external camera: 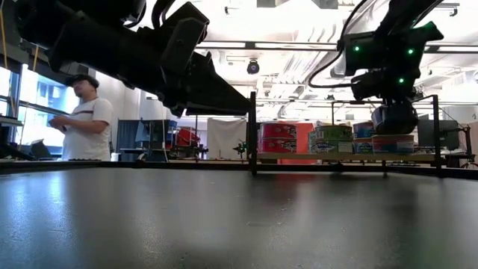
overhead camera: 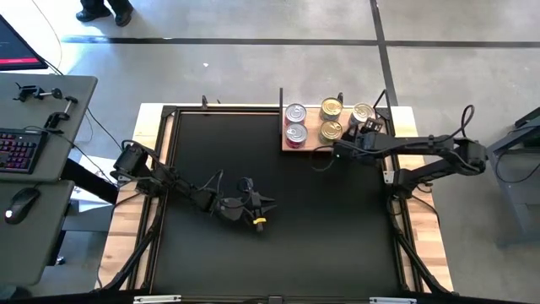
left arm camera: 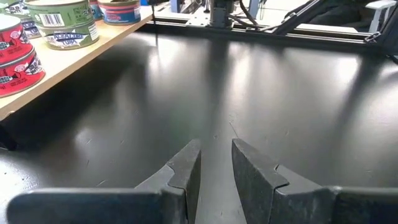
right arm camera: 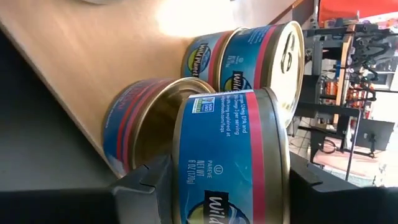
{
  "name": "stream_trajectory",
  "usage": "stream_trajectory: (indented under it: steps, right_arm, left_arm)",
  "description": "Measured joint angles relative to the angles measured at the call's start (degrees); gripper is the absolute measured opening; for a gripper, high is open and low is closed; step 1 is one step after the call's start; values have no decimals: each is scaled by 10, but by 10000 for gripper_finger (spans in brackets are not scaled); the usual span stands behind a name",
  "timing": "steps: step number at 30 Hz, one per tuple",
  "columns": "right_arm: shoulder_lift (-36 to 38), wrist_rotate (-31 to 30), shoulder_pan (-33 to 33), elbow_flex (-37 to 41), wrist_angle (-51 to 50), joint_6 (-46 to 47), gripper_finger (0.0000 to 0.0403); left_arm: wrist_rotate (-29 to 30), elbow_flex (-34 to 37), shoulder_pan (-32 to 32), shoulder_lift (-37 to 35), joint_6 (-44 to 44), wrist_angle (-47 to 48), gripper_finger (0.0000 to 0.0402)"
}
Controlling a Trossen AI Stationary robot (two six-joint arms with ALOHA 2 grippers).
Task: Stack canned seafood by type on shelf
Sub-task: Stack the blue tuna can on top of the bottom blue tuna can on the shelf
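My right gripper [overhead camera: 361, 135] hung over the right end of the shelf [overhead camera: 314, 145], which lay at the far right of the black mat [overhead camera: 278, 211] on the table [overhead camera: 152, 118]. Its jaws were clamped on the sides of a blue tin [right arm camera: 233, 155], held just above another blue tin [right arm camera: 140, 127] lying on the wood; two more blue tins [right arm camera: 255, 53] sat stacked just beyond. From above, the shelf carried three groups side by side: silver-lidded red tins [overhead camera: 295, 123] at the left end, gold-lidded tins [overhead camera: 332, 119] in the middle, and the blue ones [overhead camera: 363, 112] at the right, partly under my right arm. In the level view across the table, the red stack [external camera: 278, 138], a green-labelled stack [external camera: 330, 140] and the blue tins [external camera: 385, 142] stood in a row on the board, with the right gripper directly over the last. My left gripper [overhead camera: 260, 211] hovered low over the bare middle of the mat, well apart from the shelf, its jaws parted by a narrow gap and holding nothing. A person [external camera: 86, 119] stood in the room beyond the table's far left.
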State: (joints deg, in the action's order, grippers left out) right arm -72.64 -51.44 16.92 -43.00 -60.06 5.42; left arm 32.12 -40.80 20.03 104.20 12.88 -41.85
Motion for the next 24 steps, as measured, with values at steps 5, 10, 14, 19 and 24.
stream_trajectory:
  steps: [5,10,14,19,24]
  right_arm:
    - [-1,15,0,0,10,-14,243]
    - [4,22,0,0,6,-21,318]
    - [20,36,0,0,-5,-29,326]
    - [54,88,0,0,-6,-42,328]
    - [77,99,0,0,-8,-44,328]
  left_arm:
    - [0,0,0,0,0,0,83]
    - [0,0,0,0,0,0,83]
    - [0,0,0,0,2,0,83]
    - [0,0,0,0,6,0,83]
    - [0,0,-1,0,21,0,83]
